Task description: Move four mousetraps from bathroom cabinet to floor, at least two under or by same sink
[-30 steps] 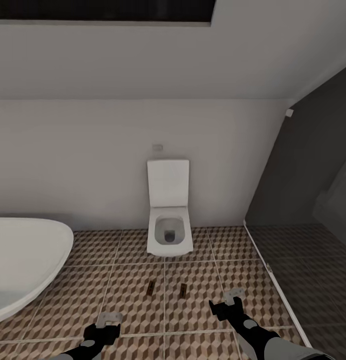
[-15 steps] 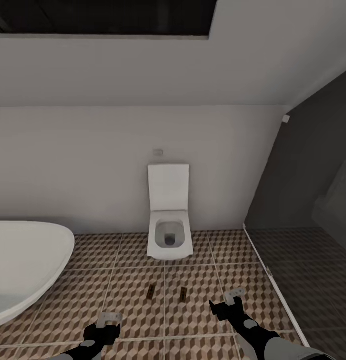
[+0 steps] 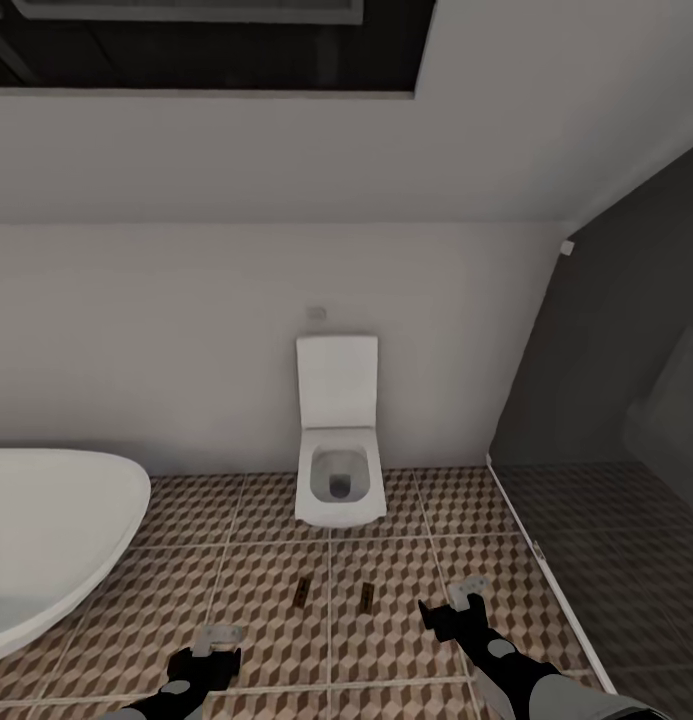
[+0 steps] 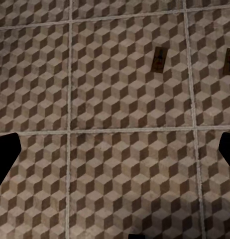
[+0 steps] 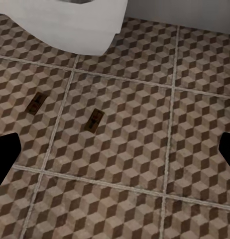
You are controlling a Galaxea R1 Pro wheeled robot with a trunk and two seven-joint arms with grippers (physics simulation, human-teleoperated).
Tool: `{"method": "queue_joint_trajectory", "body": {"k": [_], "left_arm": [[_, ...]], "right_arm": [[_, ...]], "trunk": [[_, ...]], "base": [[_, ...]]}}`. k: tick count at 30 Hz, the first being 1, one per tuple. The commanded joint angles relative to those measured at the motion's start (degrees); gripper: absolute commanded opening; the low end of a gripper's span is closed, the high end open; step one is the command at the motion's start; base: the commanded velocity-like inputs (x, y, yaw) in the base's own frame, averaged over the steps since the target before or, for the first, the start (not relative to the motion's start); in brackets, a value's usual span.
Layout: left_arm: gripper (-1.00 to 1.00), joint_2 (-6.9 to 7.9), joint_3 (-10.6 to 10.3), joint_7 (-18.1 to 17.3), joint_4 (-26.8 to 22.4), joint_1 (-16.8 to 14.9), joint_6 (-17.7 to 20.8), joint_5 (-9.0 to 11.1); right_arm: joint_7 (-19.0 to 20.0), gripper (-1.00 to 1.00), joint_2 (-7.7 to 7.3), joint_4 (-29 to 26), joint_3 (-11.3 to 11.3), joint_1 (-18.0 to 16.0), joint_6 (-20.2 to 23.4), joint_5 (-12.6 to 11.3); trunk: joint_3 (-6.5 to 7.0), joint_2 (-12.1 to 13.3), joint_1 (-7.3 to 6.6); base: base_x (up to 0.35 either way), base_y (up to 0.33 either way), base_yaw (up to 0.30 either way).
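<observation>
2 mousetraps lie flat on the bathroom floor [image 3: 256,570], out in the open in front of the white toilet [image 3: 335,455]. The left mousetrap [image 3: 303,590] and the right mousetrap [image 3: 367,596] rest near each other but apart, one on each side of a pale grout line, both with their long sides running away from the robot.

From the left wrist view the same 2 boards sit on the cube-patterned tiles ahead of the arm, one [image 4: 159,59] fully seen and the other [image 4: 229,62] cut by the frame edge. From the right wrist view they lie between the arm and the toilet base, one [image 5: 95,119] closer and one [image 5: 36,103] further off.

The left gripper [image 3: 214,642] hangs low over the tiles with its jaws spread wide and nothing between them. The right gripper [image 3: 464,598] also hangs above the floor, jaws wide apart and holding nothing, to the right of the traps.

A rounded white bathtub [image 3: 46,530] stands at the left, and a dark glass shower partition [image 3: 606,450] closes the right side.
</observation>
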Motion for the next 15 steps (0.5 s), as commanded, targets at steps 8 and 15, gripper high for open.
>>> {"method": "queue_joint_trajectory", "body": {"k": [8,15], "left_arm": [[1.00,-0.04,-0.49,0.04,0.22,-0.11,-0.35,0.39],[1.00,-0.10,-0.49,0.04,0.22,-0.09,-0.29,0.39]], "right_arm": [[0.27,1.00,0.00,0.10,0.20,-0.07,-0.24,-0.48],[0.22,1.00,0.00,0.10,0.20,-0.07,-0.18,-0.48]], "trunk": [[0.63,-0.11,0.04],[1.27,-0.11,0.04]], "base": [[0.000,0.000,0.000],[0.000,0.000,0.000]]}}
